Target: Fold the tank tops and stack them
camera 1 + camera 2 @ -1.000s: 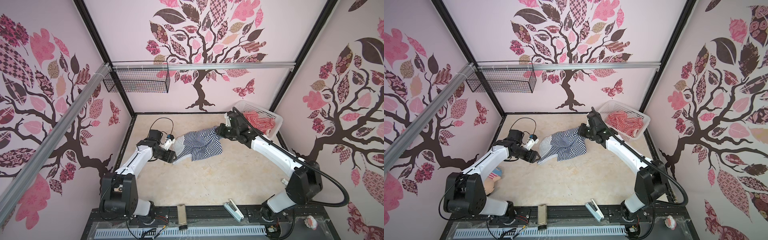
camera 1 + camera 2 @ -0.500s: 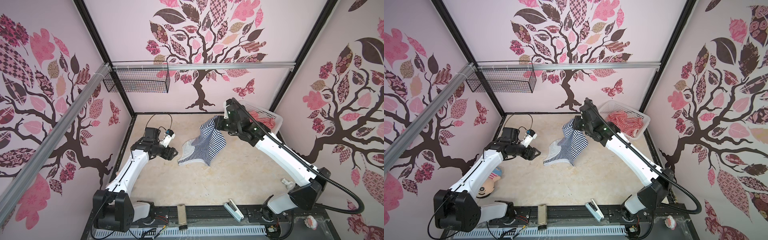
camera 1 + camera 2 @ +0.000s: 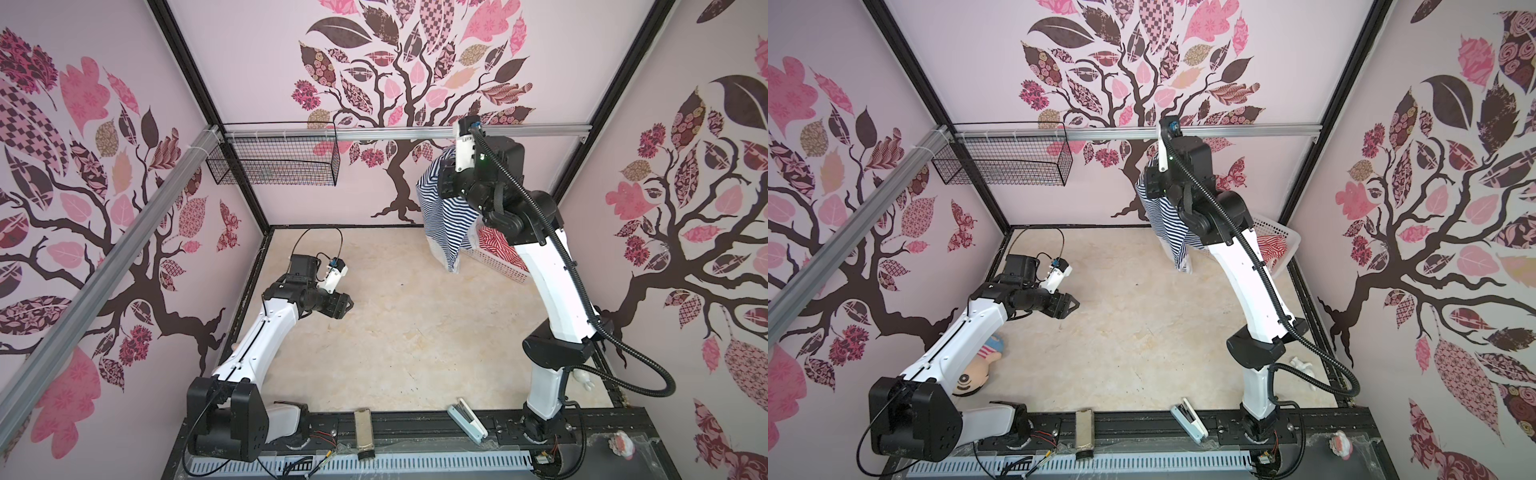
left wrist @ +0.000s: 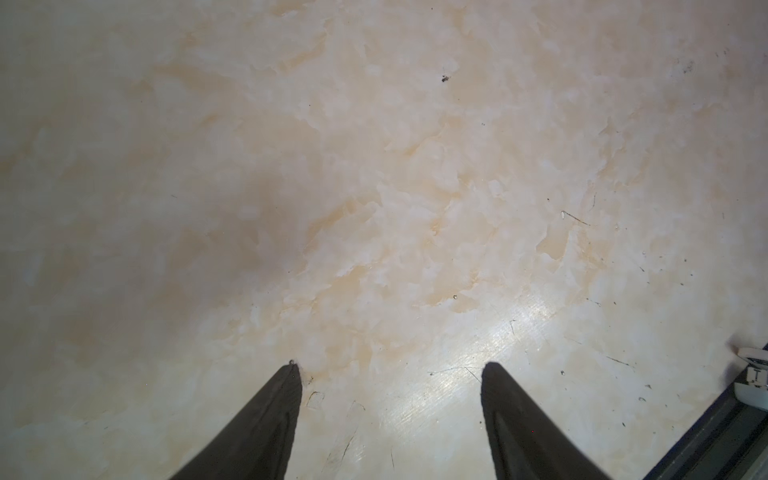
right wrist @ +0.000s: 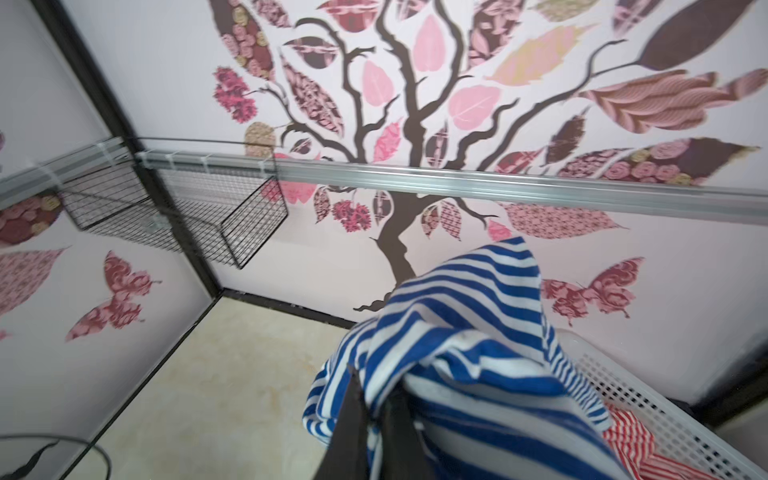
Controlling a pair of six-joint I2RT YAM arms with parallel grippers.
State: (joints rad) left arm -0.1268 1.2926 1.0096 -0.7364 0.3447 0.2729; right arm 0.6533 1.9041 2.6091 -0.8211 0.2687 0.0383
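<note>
**High over the far tabletop, a navy top dangled**

Up near the back rail, the right pincer (image 5: 376, 388) was pinching a bunched edge of the navy top (image 3: 444, 224). The garment hung in a long limp twist, its lowest corner clear of the tabletop (image 3: 415, 332) as far as I could judge. Just behind it, the red top (image 3: 496, 249) lay crumpled in the basket (image 3: 498, 270) at the far right corner.

To my eye, the step in hand was getting the garment spread flat for folding. Done well, the left pincer (image 4: 390, 368) would need to catch a second corner or strap low on the drape. Both would then draw apart and lower it, hem first, onto the open middle so that no crease got trapped.

The right arm stood tall, almost fully stretched, with its wrist tipped toward the back wall. The left arm reached low and forward on its own side. Its fingers were spread wide over bare marble, holding nothing, well apart from the cloth.
</note>
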